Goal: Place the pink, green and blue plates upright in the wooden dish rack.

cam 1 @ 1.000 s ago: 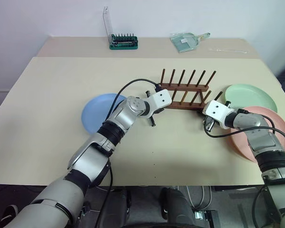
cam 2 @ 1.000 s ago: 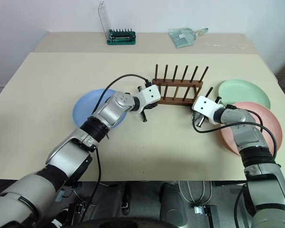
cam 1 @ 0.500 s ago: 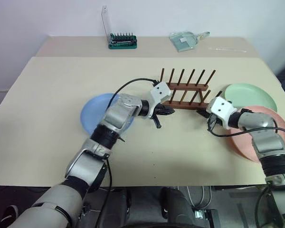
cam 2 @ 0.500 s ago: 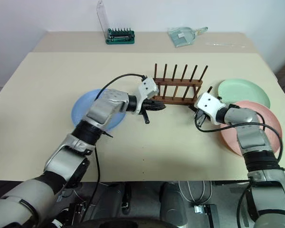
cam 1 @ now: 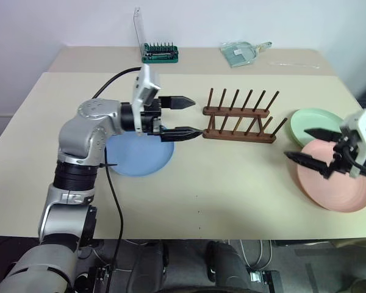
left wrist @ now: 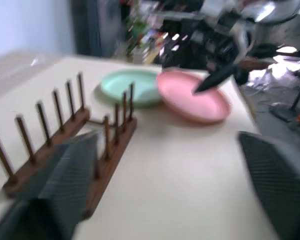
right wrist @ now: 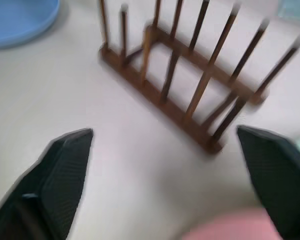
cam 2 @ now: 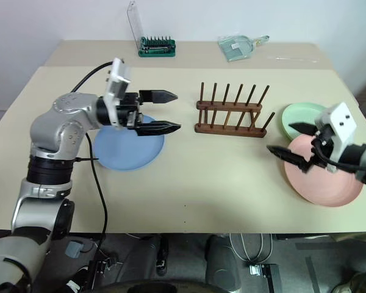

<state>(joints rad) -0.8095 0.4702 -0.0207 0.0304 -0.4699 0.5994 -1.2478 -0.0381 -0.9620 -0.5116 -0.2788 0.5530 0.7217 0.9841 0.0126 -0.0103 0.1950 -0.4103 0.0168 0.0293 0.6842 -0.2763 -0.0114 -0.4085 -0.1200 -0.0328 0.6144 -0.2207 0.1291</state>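
Surface: beige table (cam 1: 232, 183), white wall behind.
Left gripper (cam 1: 186, 116): fingers spread, empty, level above the blue plate (cam 1: 137, 157), aimed at the wooden dish rack (cam 1: 239, 119).
Rack: empty, long axis across the table, between both arms.
Right gripper (cam 1: 308, 146): spread, empty, over the pink plate (cam 1: 335, 186); green plate (cam 1: 320, 122) just behind, nearer this arm.

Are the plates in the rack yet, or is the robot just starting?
Just starting. Done: nothing, the wooden dish rack has no plates in it. In hand: nothing, the left end effector and right end effector are both open and hold nothing. Left to do: the blue plate, green plate and pink plate all lie flat on the table and each needs standing between the pegs.
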